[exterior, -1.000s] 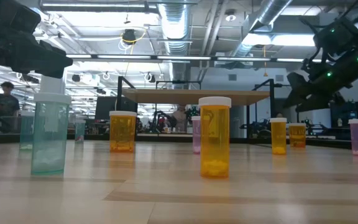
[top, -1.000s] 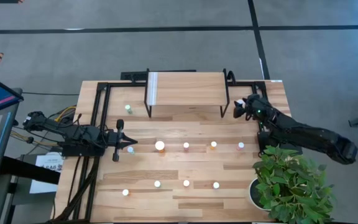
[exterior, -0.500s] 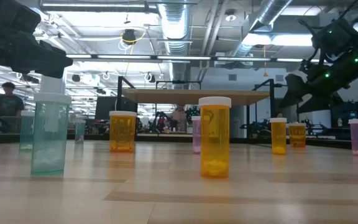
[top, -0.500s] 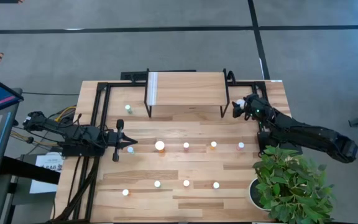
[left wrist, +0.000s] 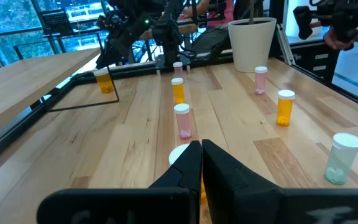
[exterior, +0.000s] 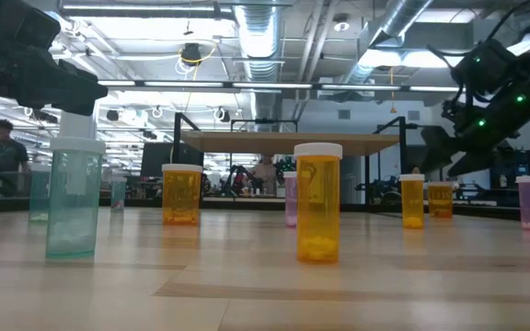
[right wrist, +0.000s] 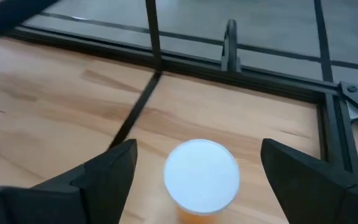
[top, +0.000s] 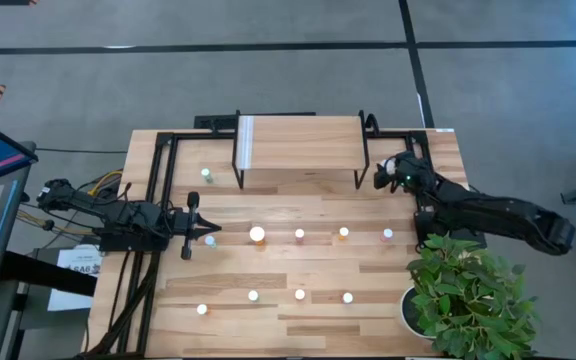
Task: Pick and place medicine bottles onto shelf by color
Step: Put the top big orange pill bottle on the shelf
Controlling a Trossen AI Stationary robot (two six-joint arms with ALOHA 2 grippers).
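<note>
Orange medicine bottle, round white cap [right wrist: 201,172]: stood on light-wood tabletop [top: 308,270] just beside raised light-wood shelf [top: 298,140], straddled unheld by spread right gripper [right wrist: 197,163], apparently for pickup. Left gripper [left wrist: 201,163]: pressed together, parked near row of bottles.

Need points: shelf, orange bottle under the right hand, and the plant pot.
shelf [top: 298,135], high view, bare wood top.
orange bottle [right wrist: 201,172], right wrist view, middle of its white cap.
plant pot [left wrist: 251,45], left wrist view, white side wall.
</note>
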